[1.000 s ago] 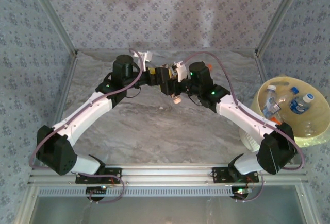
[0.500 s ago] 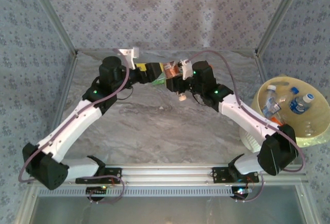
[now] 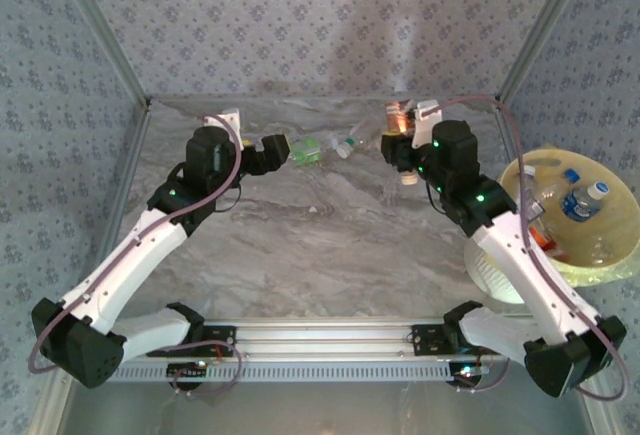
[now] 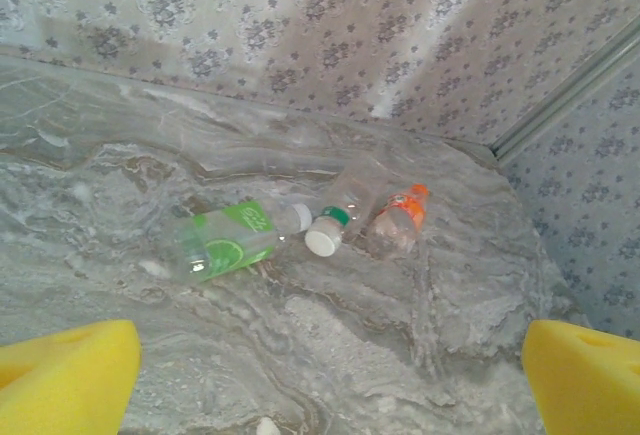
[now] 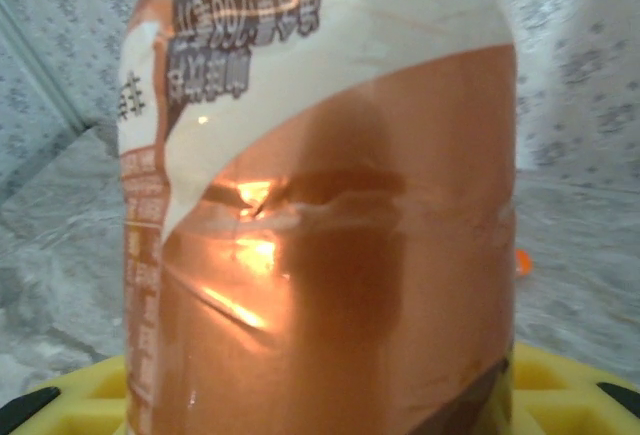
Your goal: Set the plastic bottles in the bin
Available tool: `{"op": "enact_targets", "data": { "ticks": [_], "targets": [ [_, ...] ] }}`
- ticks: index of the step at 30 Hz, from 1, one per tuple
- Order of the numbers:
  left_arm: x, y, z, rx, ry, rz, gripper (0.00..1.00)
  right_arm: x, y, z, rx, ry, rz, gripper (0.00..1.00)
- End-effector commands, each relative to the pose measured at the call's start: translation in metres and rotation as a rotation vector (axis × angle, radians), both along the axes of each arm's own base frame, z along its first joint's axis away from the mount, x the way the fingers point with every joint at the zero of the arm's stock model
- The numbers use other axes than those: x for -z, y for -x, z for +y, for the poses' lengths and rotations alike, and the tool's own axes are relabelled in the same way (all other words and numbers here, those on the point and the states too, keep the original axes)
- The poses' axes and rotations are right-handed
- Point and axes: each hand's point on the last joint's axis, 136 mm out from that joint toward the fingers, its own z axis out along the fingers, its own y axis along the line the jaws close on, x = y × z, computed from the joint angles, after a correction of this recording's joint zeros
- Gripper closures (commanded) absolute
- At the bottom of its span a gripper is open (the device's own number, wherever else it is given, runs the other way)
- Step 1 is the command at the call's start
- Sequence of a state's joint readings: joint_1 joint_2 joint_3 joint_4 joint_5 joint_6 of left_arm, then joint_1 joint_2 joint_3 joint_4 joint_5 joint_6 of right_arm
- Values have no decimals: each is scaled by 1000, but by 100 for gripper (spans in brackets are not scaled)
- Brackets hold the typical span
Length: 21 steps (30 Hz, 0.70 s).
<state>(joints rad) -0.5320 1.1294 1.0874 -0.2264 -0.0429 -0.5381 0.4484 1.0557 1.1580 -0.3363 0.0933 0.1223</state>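
Marbled grey worktop [image 3: 330, 245], left pincer [image 4: 325, 395] spread wide, green-label bottle [image 4: 225, 245] lying at its twelve o'clock, right pincer [image 3: 398, 137] clamped on orange-brown bottle [image 5: 320, 205], bin [image 3: 503, 195] at three o'clock.

The orange-brown bottle [image 5: 330, 255] carries upside-down white print on its label's dark top band, too blurred to read; the green-labelled bottle [image 4: 225, 245] shows a lime slice, no readable words
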Motion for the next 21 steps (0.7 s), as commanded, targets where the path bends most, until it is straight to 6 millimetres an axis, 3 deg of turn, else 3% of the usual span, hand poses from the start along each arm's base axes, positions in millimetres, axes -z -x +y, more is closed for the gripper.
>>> {"op": "enact_targets", "data": {
  "ticks": [1, 5, 15, 21],
  "targets": [
    [6, -5, 8, -38, -33, 5, 2, -25, 17, -38, 115, 112, -38, 60],
    [14, -12, 6, -49, -18, 12, 2, -41, 41, -81, 269, 192, -46, 60],
    [28, -33, -2, -59, 32, 32, 2, -38, 109, -186, 696, 350, 54, 62],
    [38, -45, -8, -51, 96, 79, 2, -41, 153, -231, 919, 411, 84, 62]
  ]
}}
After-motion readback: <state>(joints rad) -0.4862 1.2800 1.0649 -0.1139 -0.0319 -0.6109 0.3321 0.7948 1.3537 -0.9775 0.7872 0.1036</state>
